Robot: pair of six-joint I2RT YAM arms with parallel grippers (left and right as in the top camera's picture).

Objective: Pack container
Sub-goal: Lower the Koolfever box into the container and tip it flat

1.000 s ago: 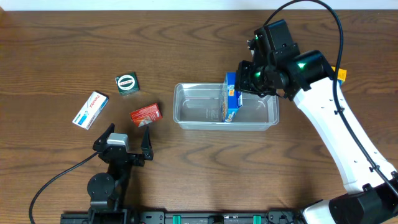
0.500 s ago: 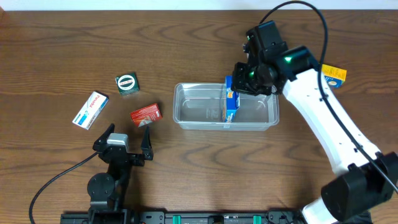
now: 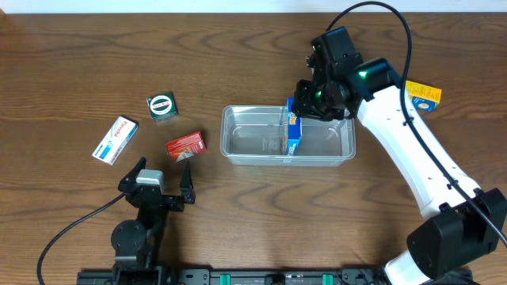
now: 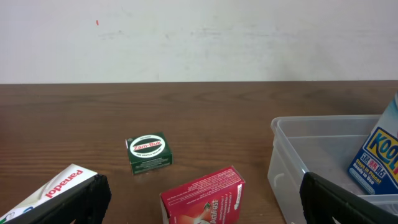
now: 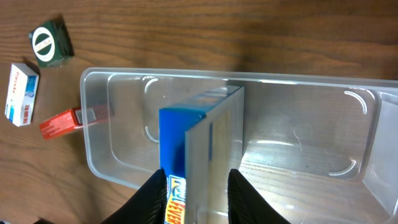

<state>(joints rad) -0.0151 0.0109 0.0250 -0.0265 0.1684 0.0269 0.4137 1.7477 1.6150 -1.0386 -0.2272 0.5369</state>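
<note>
The right gripper (image 3: 307,104) is opening and has let go of a blue box (image 5: 186,149), with the box upright in the container, narrow edge down, directly beyond the fingertips. This orientation keeps the box's footprint small and leaves floor space on both sides of the hand for further items. The container (image 5: 298,78) lies immediately beneath the gripper, its long axis running along the jaw line, and the box's lower part is already inside its walls, roughly mid-length. Whether the box's bottom edge touches the container floor cannot be determined. The grip appears to be loosened because the box is already upright within the container; judged from this, the current step is releasing the box. The left gripper (image 3: 160,172) is spread wide and empty, held well above the table (image 3: 79,47). A red box (image 3: 185,146) sits just ahead of its fingers, a green box (image 3: 162,106) farther ahead, and a white box (image 3: 116,139) ahead and to its left side. A yellow box (image 3: 422,95) lies behind the right arm, well away from the right gripper. These four items remain outside the container, so packing is at an early stage.
</note>
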